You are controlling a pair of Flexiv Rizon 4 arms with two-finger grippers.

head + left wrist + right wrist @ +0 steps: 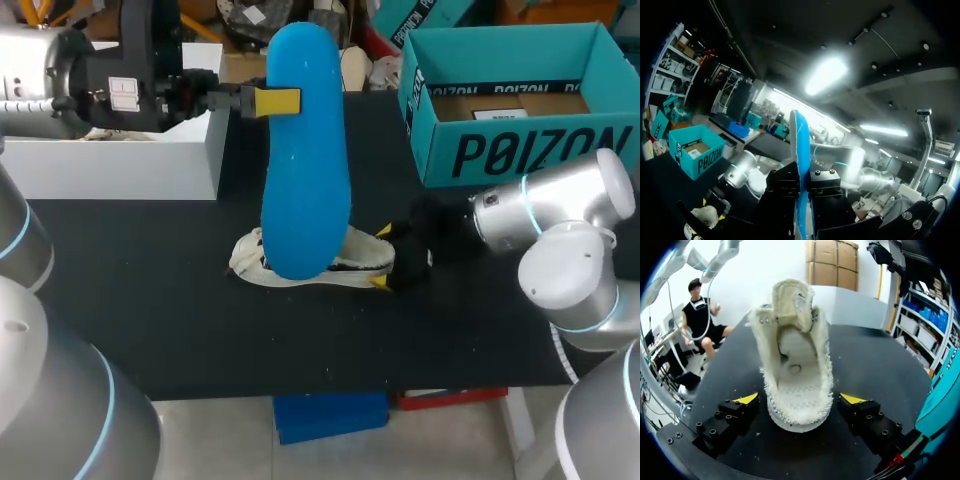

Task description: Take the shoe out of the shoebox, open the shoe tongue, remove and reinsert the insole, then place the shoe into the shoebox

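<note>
Above the middle of the black table [150, 300], my left gripper [288, 101] is pinched shut on the blue insole [305, 190] near one of its ends, so the insole hangs long and upright over the shoe [355, 255]. The insole looks light, thin and springy. I judge it will bend and swing if I move fast, so a hold nearer its middle, or a slow feed with the free end leading, would serve better for sliding it back in.

The cream knit shoe lies on the middle of the table, tongue pulled up and mouth gaping toward my right wrist camera. My right gripper [383, 258] is spread wide around the heel, one yellow tip on each side, close to the sole but, as far as I can see, not pressing it. The upper looks soft and collapsible and the sole firmer, so I would steady the shoe by the heel and sole.

The teal shoebox [520, 150] stands open at the far right corner and a white box [120, 160] at the far left. The table's near half gives me the most room.
</note>
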